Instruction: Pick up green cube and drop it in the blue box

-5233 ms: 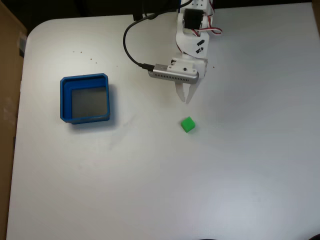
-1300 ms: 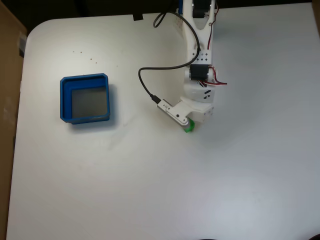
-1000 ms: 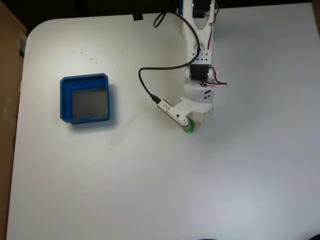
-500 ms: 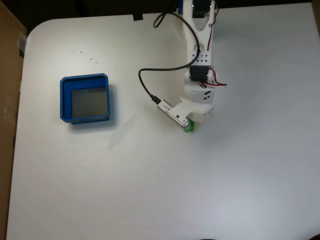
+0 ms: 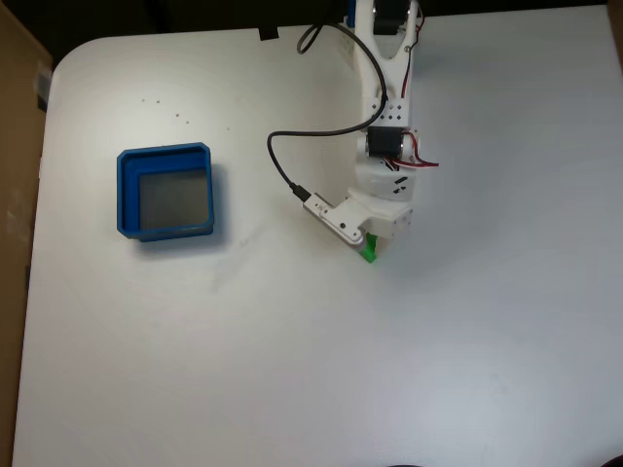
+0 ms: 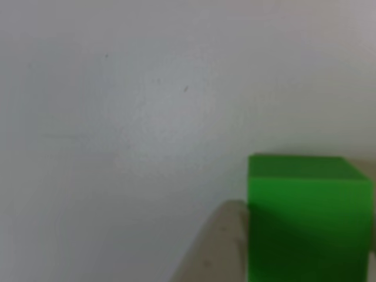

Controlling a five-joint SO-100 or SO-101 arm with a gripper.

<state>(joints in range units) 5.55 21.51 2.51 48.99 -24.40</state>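
Observation:
In the fixed view my gripper (image 5: 373,247) points steeply down at the table's middle and hides most of the green cube (image 5: 370,256); only a green sliver shows below it. The other view is close up: the green cube (image 6: 306,217) fills the lower right corner, and a pale finger (image 6: 212,252) presses against its left face. The second finger shows partly at the right edge. The jaws look closed on the cube. The blue box (image 5: 125,195), with thick walls and a grey bottom, stands apart at the left.
A black cable (image 5: 282,156) loops from the arm to the wrist camera (image 5: 331,219). The white table (image 5: 292,370) has a rounded far left corner, and a brown cardboard wall (image 5: 15,146) runs along its left side.
The arm came down from behind the cube and now covers it. Over the last second the wrist shifted slightly and the visible green sliver moved a little.

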